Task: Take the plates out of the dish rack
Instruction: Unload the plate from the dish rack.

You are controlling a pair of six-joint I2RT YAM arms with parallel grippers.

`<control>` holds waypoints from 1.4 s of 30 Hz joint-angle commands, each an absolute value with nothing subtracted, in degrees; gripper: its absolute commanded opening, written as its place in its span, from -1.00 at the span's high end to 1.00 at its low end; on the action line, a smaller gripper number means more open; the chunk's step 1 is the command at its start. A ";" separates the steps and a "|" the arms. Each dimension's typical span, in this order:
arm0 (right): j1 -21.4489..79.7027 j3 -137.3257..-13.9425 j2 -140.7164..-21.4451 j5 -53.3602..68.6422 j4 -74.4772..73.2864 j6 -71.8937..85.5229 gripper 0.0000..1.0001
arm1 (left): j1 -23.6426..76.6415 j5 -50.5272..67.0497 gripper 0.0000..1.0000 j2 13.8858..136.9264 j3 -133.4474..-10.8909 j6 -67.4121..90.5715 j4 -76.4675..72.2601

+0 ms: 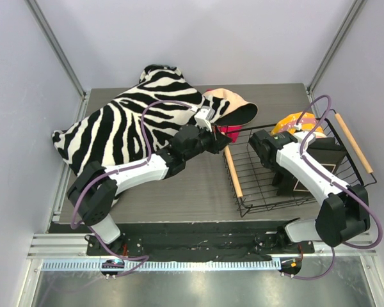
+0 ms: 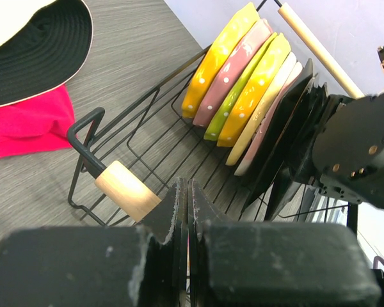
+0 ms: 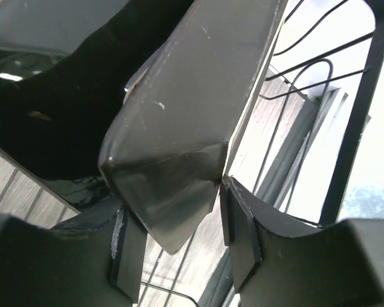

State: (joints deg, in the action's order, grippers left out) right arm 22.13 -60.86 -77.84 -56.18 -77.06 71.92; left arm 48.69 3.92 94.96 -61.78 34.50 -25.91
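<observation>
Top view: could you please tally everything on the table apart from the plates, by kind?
Zebra cloth: 1
Hat: 1
Red cloth: 1
Rack: 1
Total: 4

A dark grey, wood-grained table (image 1: 205,185) is seen. A zebra-striped cloth (image 1: 121,121) is spread over its far left. A peach hat (image 1: 233,109) is laid at the far middle, a red cloth (image 1: 229,132) tucked beneath it. The dish rack (image 1: 233,171) is set on the right.
</observation>
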 commanded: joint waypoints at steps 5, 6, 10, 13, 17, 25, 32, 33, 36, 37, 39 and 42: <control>19.78 -67.14 -76.38 -58.10 -86.48 66.45 0.99 | 48.87 6.41 1.00 93.78 -61.78 34.45 -25.75; 19.78 -67.67 -76.20 -57.66 -86.48 64.44 0.98 | 48.87 6.68 1.00 94.04 -61.96 34.54 -25.75; 19.78 -71.10 -74.62 -56.52 -86.48 60.05 0.98 | 48.87 7.56 1.00 94.22 -62.14 35.07 -25.93; 19.78 -75.13 -72.43 -55.72 -86.40 54.70 0.99 | 48.87 8.09 1.00 93.69 -62.40 35.16 -25.93; 19.69 -78.48 -69.00 -55.81 -86.48 50.80 0.98 | 48.87 8.26 1.00 92.99 -62.58 35.16 -25.66; 19.25 -75.84 -68.12 -55.02 -86.48 50.98 0.98 | 48.78 9.58 1.00 92.02 -61.96 35.07 -25.66; 15.91 -85.42 -67.94 -54.76 -86.48 44.66 0.98 | 48.78 10.55 1.00 91.93 -62.67 35.07 -25.58; 14.69 -86.39 -67.94 -54.76 -86.40 42.73 0.98 | 48.78 10.55 1.00 91.76 -62.67 35.07 -25.49; 12.49 -89.73 -69.08 -54.41 -86.57 39.04 0.98 | 48.87 10.46 1.00 91.14 -62.84 34.81 -24.61; 11.35 -90.95 -69.26 -54.49 -86.57 38.50 0.98 | 48.87 10.37 1.00 91.06 -63.10 34.63 -24.35; 10.38 -92.19 -69.61 -54.84 -86.57 37.10 0.98 | 48.78 10.11 1.00 90.62 -63.63 34.11 -23.39; 9.06 -94.91 -70.31 -55.90 -86.57 34.72 0.98 | 48.87 9.76 1.00 90.18 -64.51 33.84 -22.33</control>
